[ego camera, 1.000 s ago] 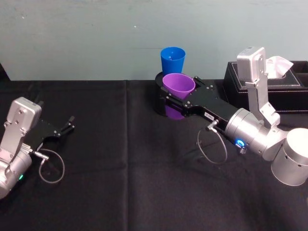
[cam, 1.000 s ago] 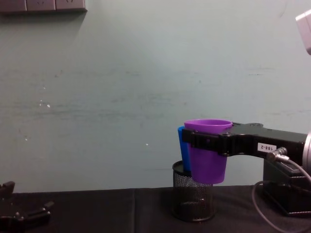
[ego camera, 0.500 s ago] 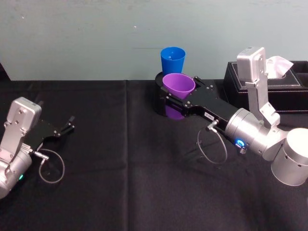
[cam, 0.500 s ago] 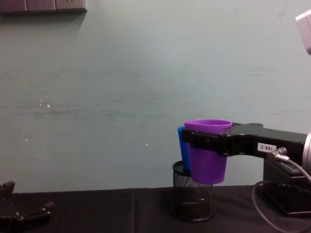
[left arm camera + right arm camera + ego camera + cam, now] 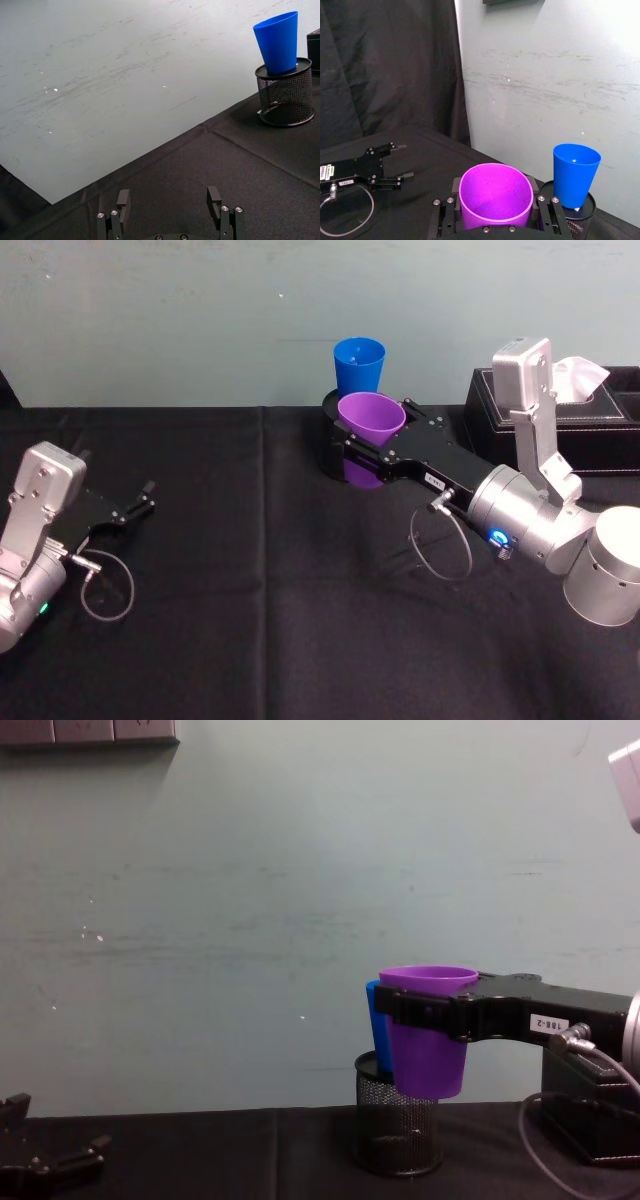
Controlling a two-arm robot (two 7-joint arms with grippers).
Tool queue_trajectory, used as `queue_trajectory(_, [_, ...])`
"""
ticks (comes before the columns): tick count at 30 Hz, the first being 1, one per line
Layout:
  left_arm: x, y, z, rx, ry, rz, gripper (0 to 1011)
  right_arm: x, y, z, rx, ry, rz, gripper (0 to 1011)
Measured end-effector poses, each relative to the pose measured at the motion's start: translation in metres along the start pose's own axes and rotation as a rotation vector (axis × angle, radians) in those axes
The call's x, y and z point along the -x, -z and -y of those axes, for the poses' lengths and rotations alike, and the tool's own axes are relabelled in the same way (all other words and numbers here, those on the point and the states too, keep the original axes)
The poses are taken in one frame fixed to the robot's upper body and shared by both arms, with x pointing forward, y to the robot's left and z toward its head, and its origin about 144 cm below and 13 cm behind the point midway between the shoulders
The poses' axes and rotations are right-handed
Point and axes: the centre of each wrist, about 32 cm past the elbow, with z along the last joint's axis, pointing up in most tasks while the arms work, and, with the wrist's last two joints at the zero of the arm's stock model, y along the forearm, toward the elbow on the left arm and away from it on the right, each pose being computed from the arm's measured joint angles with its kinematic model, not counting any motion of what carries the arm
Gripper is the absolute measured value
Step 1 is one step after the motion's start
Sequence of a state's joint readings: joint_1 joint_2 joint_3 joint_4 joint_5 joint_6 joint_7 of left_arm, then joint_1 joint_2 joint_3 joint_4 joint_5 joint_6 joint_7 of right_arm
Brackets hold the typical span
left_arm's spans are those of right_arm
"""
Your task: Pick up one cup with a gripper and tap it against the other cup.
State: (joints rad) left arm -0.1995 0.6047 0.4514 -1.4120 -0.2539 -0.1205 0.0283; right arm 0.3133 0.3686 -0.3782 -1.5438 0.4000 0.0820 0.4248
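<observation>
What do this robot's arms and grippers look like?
Both arms are silver cylinders, each with a boxy silver camera housing at the wrist. The right gripper and left gripper are flat, black and two-fingered. A thin grey cable loops off each wrist. The right carries a small white label and a blue light; the left a green light.

A small white label sits on the black body of the right gripper, just behind the jaws clamped on the purple cup. Its dark print appears to read "188-2". The left gripper carries a second white label behind its spread jaws, with print too small to read.
</observation>
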Motion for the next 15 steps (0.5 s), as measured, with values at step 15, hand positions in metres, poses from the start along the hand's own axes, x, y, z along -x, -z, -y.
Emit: queue_trajectory(15, [0.000,0.000,0.000,0.000,0.000,0.000,1000,-0.010,0.018,-0.016,0.026,0.046,-0.027,743])
